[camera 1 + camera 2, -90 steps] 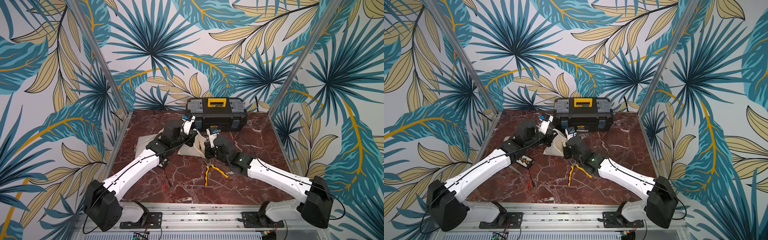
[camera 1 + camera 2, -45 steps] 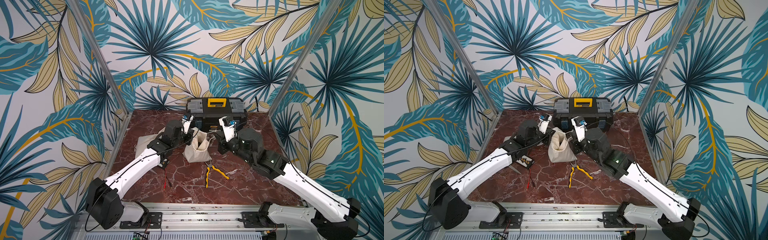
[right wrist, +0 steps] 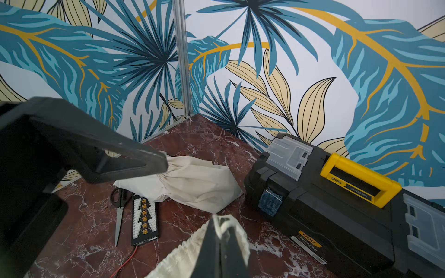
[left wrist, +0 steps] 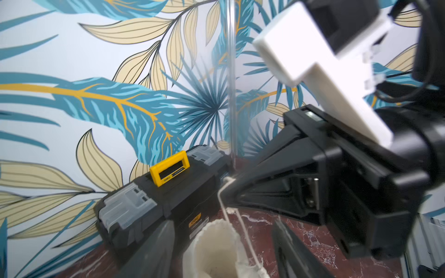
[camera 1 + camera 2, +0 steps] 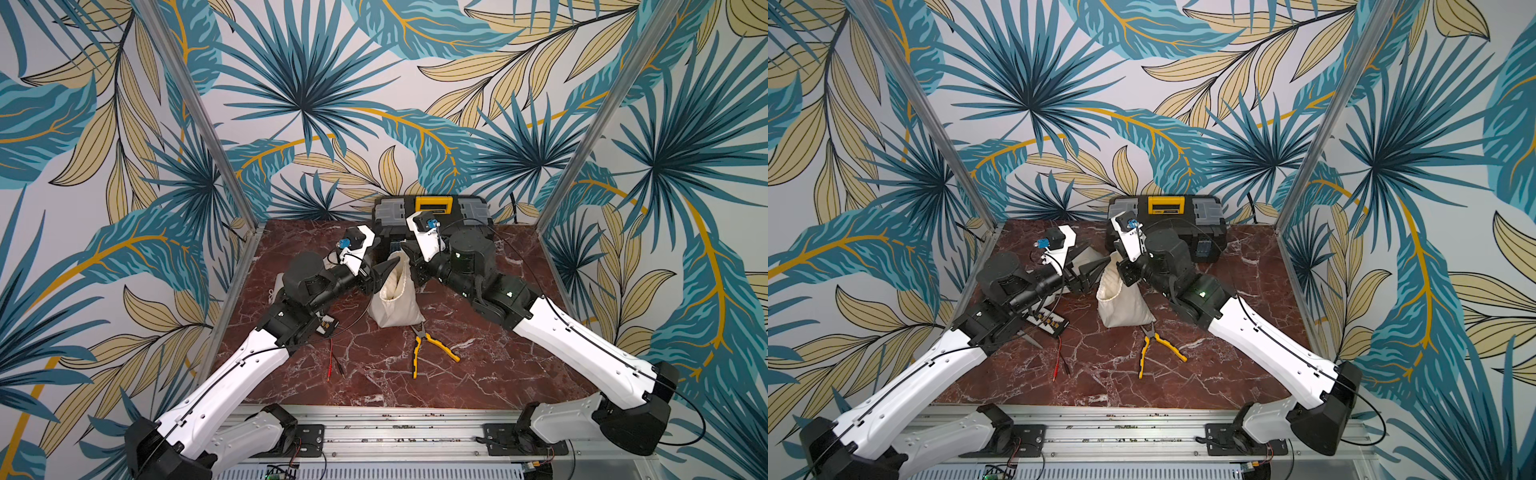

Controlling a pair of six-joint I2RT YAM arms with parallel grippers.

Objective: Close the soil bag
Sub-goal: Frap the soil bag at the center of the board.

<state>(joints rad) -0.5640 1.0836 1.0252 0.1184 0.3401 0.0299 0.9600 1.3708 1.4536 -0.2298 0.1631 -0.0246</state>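
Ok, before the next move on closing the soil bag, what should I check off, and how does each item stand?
1. The bag stands upright: ok.
2. The right gripper is shut on the drawstring: ok.
3. The left gripper is open, fingers either side of the bag mouth: ok.
4. The bag mouth is drawn shut: not ok, it gapes open.
5. The pliers lie clear of the bag's base: cannot tell, their nose lies right by it.

Top views look down from high in front; close wrist views share the toolbox (image 4: 154, 204).
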